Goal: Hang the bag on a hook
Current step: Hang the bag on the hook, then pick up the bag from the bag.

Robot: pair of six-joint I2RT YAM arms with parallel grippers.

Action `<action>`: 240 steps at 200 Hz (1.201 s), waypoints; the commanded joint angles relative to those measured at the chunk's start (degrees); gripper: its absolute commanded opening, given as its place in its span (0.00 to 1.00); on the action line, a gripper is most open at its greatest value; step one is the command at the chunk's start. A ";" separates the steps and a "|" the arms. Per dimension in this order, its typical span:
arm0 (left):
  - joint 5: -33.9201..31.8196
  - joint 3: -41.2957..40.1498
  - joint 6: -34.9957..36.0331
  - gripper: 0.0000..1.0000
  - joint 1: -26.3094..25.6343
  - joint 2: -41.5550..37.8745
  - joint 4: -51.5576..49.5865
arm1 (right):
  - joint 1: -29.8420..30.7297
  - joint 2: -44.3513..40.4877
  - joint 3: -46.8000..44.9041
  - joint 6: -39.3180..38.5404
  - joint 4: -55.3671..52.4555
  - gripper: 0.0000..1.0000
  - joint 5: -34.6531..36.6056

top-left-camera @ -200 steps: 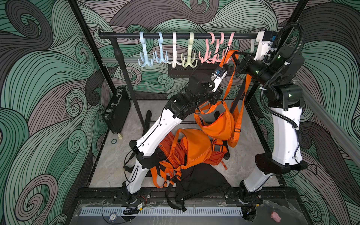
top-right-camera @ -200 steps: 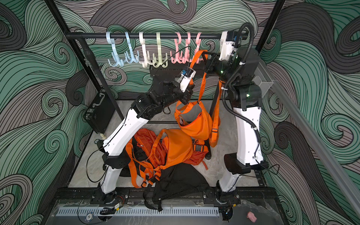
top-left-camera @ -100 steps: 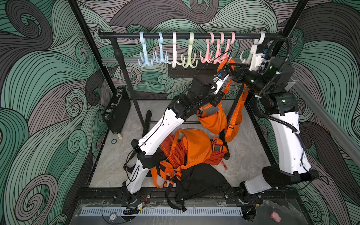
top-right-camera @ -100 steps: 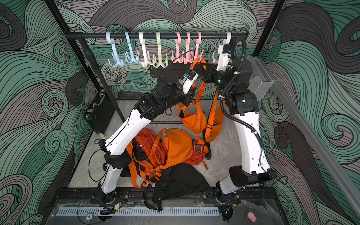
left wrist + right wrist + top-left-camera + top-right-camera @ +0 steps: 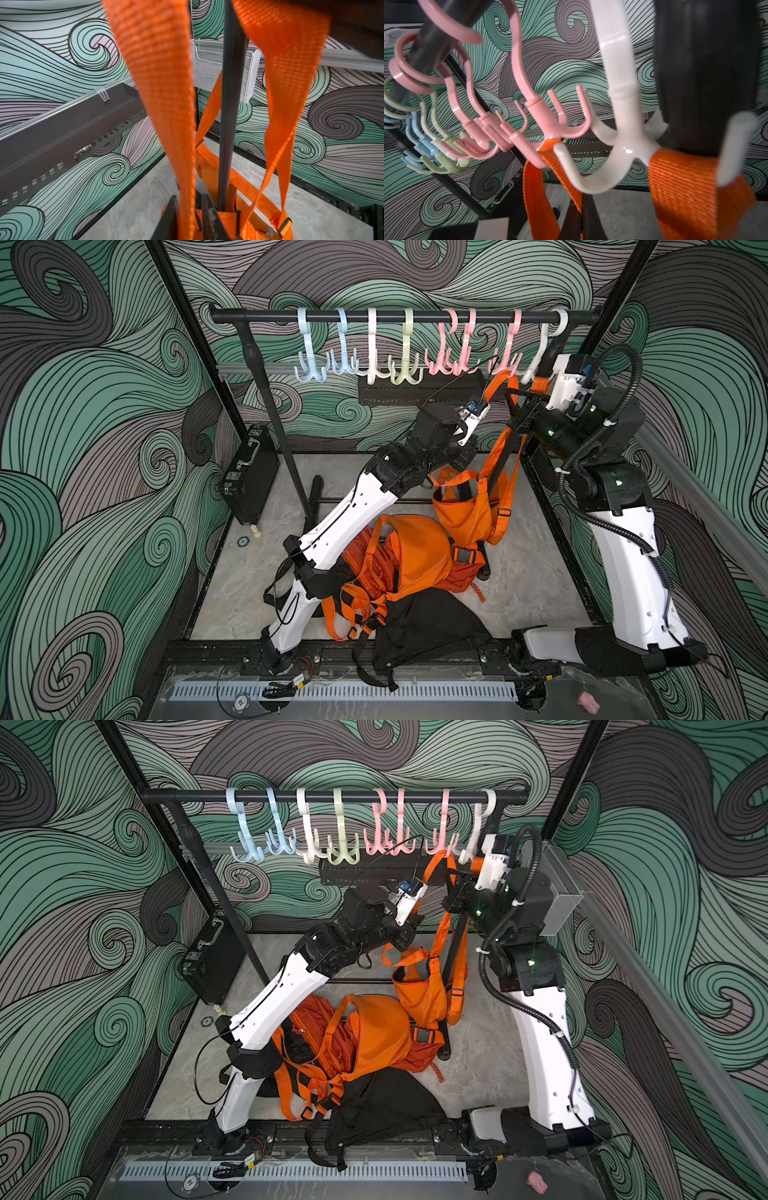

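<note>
Right wrist view is showing the strap (image 5: 533, 197) of the orange bag looping over a lower prong of the pink hook (image 5: 534, 102). This is the pink one hanging nearest the white hook (image 5: 618, 83) on the rail (image 5: 436, 41). One leg of the strap is running down from that prong into the right gripper (image 5: 580, 220), whose jaws are pressing together on it.

Left wrist view is showing the left gripper (image 5: 188, 199) with its fingers (image 5: 207, 216) standing slightly apart. The other leg of the strap is passing between them, and it is not possible to tell whether they are touching it. The black post (image 5: 228, 104) of the rack is standing between the two strap legs.

In both top views the bag (image 5: 465, 514) (image 5: 419, 994) is hanging in the air below the pink hook. It is hanging clear of the floor (image 5: 532, 572), just beside the post and between the two arms. A pile (image 5: 415, 560) of other orange and black bags is lying on the floor between the arm bases. A black case (image 5: 249, 472) is standing on edge near the rack's far post, well apart from the hanging bag.
</note>
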 commanded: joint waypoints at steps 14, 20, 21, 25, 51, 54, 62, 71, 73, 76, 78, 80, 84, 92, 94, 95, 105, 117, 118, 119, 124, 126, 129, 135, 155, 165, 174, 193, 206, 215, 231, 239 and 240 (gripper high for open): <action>0.08 -1.10 1.46 0.46 -1.10 -2.76 -1.92 | -1.30 -1.97 -2.00 0.36 0.25 0.00 2.92; -0.24 -2.19 1.67 0.54 -1.16 -3.65 -1.78 | -1.31 -1.97 -1.98 0.45 0.34 0.00 1.89; -0.32 -2.43 1.68 0.55 -1.22 -3.83 -1.73 | -1.31 -1.95 -1.97 0.45 0.33 0.00 1.67; -0.60 -3.24 1.77 0.60 -1.26 -4.43 -1.57 | -1.33 -1.92 -1.86 0.53 0.34 0.00 0.76; -2.97 -10.84 2.74 0.86 -1.39 -9.73 -0.11 | -1.20 -2.91 -1.71 0.85 0.23 0.19 -2.08; -3.29 -11.97 2.75 0.89 -1.38 -10.48 0.09 | -1.26 -3.30 -1.92 0.86 0.28 0.23 -2.03; -4.25 -15.24 2.66 0.95 -1.39 -12.59 0.72 | -1.22 -4.45 -2.40 0.73 0.42 0.32 -0.96; -4.74 -19.26 2.48 0.98 -1.46 -15.17 0.92 | -1.24 -6.04 -3.08 0.76 1.08 0.41 0.82; -4.85 -20.26 2.35 0.98 -1.46 -15.64 0.90 | -1.31 -6.41 -3.21 0.66 1.34 0.43 1.02; -4.97 -21.87 2.20 0.99 -1.46 -16.75 1.02 | -1.25 -6.94 -3.34 0.63 1.74 0.47 1.18; -5.10 -22.76 2.15 0.99 -1.46 -17.46 1.21 | -1.22 -7.27 -3.32 0.63 1.93 0.49 1.42; -5.20 -23.97 2.03 0.99 -1.41 -18.17 1.40 | -1.22 -7.51 -3.29 0.52 1.97 0.52 1.55; -5.65 -27.12 1.87 0.98 -1.46 -19.79 2.02 | -1.22 -8.10 -3.07 0.51 1.99 0.56 1.92; -6.54 -33.11 1.75 0.99 -1.44 -23.16 4.08 | -1.22 -8.96 -2.53 0.54 1.85 0.61 2.08; -6.70 -34.55 1.71 0.99 -1.43 -24.01 4.62 | -1.22 -9.09 -2.39 0.45 1.76 0.62 1.93; -6.85 -35.26 1.70 0.99 -1.44 -24.43 4.85 | -1.22 -9.21 -2.36 0.41 1.70 0.62 1.91; -8.38 -41.87 1.99 0.99 -1.45 -28.54 7.55 | -1.21 -9.74 -1.10 0.10 0.54 0.66 1.59; -10.91 -47.94 2.52 0.99 -1.38 -32.55 9.21 | -1.22 -10.47 -0.44 -0.19 -1.13 0.69 0.86; -11.15 -48.41 2.59 0.99 -1.33 -32.83 9.30 | -1.22 -10.55 -0.46 -0.26 -1.28 0.69 0.80; -11.31 -48.79 2.67 0.99 -1.31 -33.14 9.39 | -1.22 -10.59 -0.46 -0.39 -1.36 0.70 0.55; -12.22 -50.84 2.87 0.99 -1.30 -34.64 9.46 | -1.14 -11.07 -0.69 -0.63 -2.01 0.71 -0.22; -12.67 -51.67 3.02 0.99 -1.29 -35.25 9.48 | -1.13 -11.27 -0.90 -0.81 -2.31 0.71 -0.42; -13.07 -52.94 3.10 0.98 -1.23 -35.98 9.48 | -0.93 -11.62 -1.30 -0.90 -2.71 0.72 -0.71; -14.16 -55.64 3.19 0.98 -1.00 -37.72 9.61 | -0.71 -12.45 -2.60 -1.00 -3.42 0.73 -1.20; -17.46 -64.99 2.82 0.99 -0.50 -43.70 10.83 | 1.51 -17.68 -10.91 -1.99 -3.60 0.74 -1.17; -19.50 -69.87 2.43 0.98 -0.19 -46.70 12.59 | 3.39 -20.52 -15.94 -1.66 -3.01 0.75 -1.34; -21.46 -74.58 1.63 0.98 0.40 -49.43 14.55 | 5.78 -22.48 -19.36 -1.86 -4.63 0.77 -0.76; -23.76 -82.47 -2.26 0.98 3.94 -54.90 17.52 | 13.70 -26.32 -29.77 -2.47 -5.61 0.77 2.55; -25.03 -86.89 -4.86 0.98 6.32 -57.97 19.28 | 20.93 -27.93 -36.00 -3.28 -7.04 0.77 6.57; -26.63 -89.58 -5.38 0.99 6.89 -59.78 21.07 | 25.81 -28.44 -39.52 -4.17 -9.25 0.77 10.67; -30.16 -92.56 -5.13 0.98 6.98 -61.73 23.48 | 33.01 -29.46 -46.15 -3.61 -11.45 0.77 16.93; -31.90 -93.66 -4.70 0.98 6.96 -62.35 24.69 | 35.37 -29.78 -49.33 -2.01 -11.99 0.76 18.54; -32.10 -93.78 -4.67 0.99 6.97 -62.41 24.82 | 35.58 -29.79 -49.69 -1.75 -12.03 0.76 18.74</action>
